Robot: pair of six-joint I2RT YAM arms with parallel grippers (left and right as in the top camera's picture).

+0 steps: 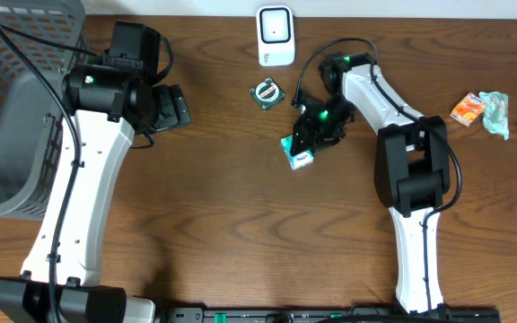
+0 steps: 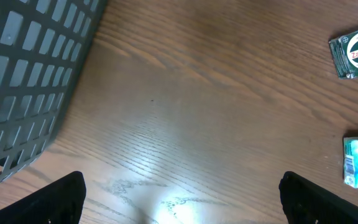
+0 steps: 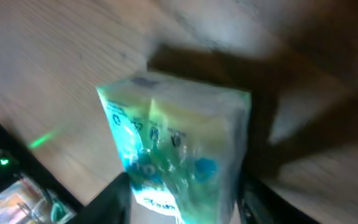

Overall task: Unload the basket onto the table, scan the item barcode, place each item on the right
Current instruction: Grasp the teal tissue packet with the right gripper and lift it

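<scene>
Seemingly, green packet (image 1: 301, 158) (in right gripper (image 3: 182, 202)) slants diagonally, white end frontward.

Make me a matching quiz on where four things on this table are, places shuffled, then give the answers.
Things:
1. grey basket
2. white scanner
3. teal box
4. orange packet

Places:
a. between the fingers of the right tool
b. far left of the table
c. near the table's right edge
d. middle of the far edge

Pairs: 1-b, 2-d, 3-a, 4-c
</scene>
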